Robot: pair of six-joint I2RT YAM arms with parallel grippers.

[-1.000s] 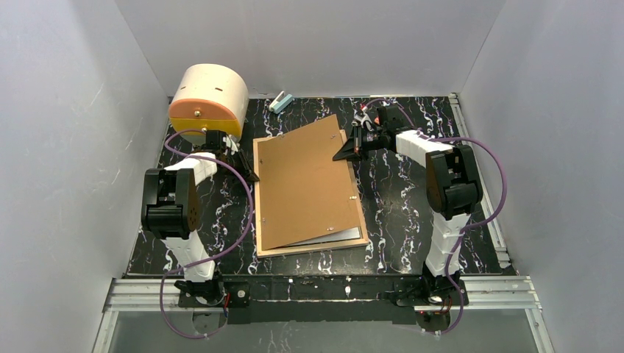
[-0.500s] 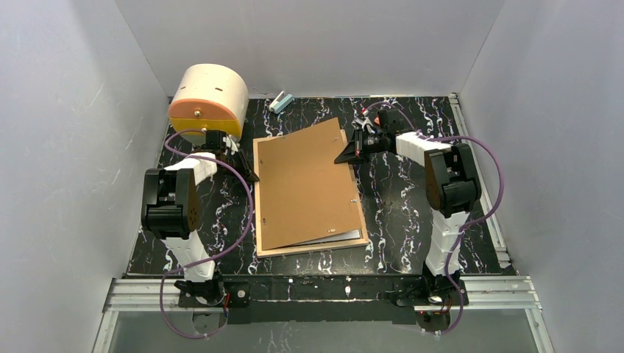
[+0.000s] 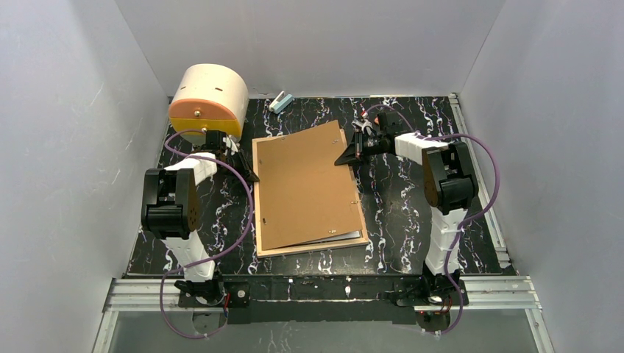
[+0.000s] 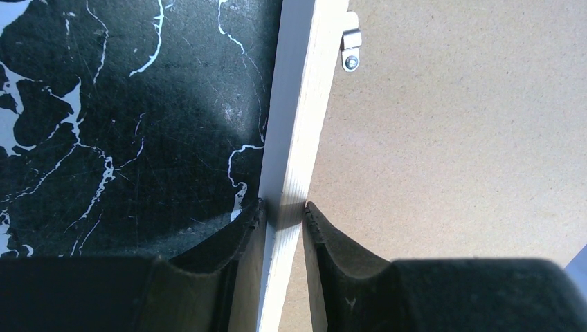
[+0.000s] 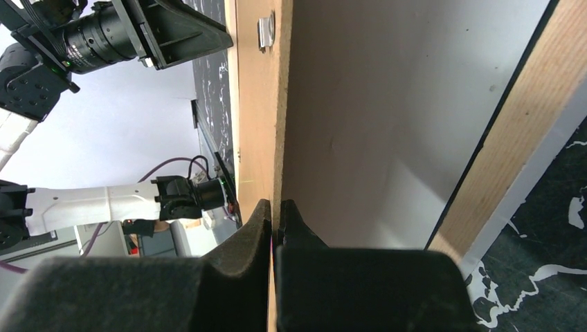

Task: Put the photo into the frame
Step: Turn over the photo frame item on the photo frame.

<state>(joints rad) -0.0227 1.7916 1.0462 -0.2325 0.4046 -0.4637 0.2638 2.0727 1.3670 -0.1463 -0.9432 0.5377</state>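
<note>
The frame [image 3: 257, 198] lies mid-desk, its left rim clamped by the left gripper [image 4: 284, 211]. The right gripper [image 5: 275, 211] pinches the backing board [image 3: 305, 184] at its raised far-right corner. That thin edge could slip out, and the board would drop askew across the rim.

I see the thin rectangular light-wood picture frame [image 4: 297, 124] lying flat, back up, on the counter; its left rim sits pinched between my left hand's [image 4: 284, 209] fingers.

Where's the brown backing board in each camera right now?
Top external: backing board at centre, over the frame.
Left wrist: backing board fills the right half.
Right wrist: backing board is the brown strip left of centre.
Shared landmark: frame's pale wooden rim.
</note>
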